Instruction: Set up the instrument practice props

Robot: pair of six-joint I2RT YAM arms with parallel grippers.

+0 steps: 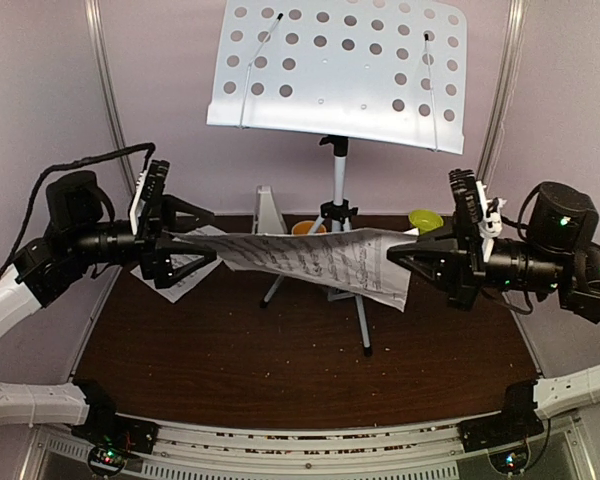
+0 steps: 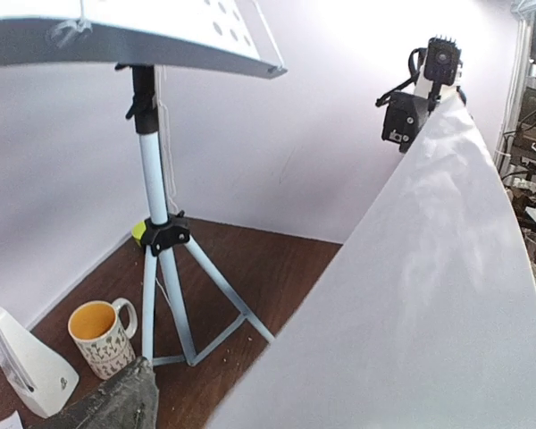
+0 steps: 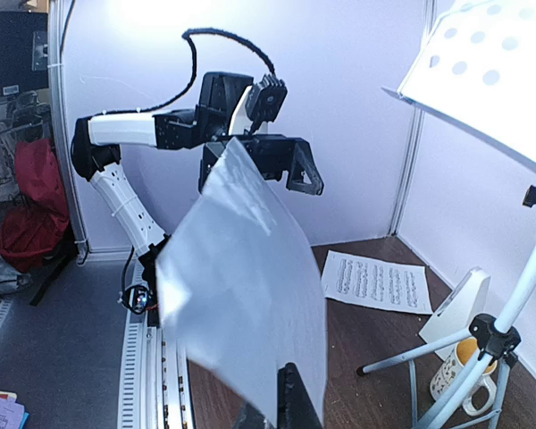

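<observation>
Left claw (image 1: 185,243) is open around one end and right claw (image 1: 405,255) pinches the other end of a sheet-music page (image 1: 310,258), sagging above the middle of the table (image 1: 280,380), before the music stand (image 1: 340,70) at the far edge. Uneven pulling could tear it, I'd say; a bump might topple the stand.

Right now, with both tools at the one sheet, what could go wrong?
1. The held sheet spans from the left tool to the right tool. If the arms move apart or out of step, it may tear or slip out.
2. It hangs below the desk of the music stand, in front of its pole. Lifting it could snag the desk's lower edge or knock the stand.
</observation>
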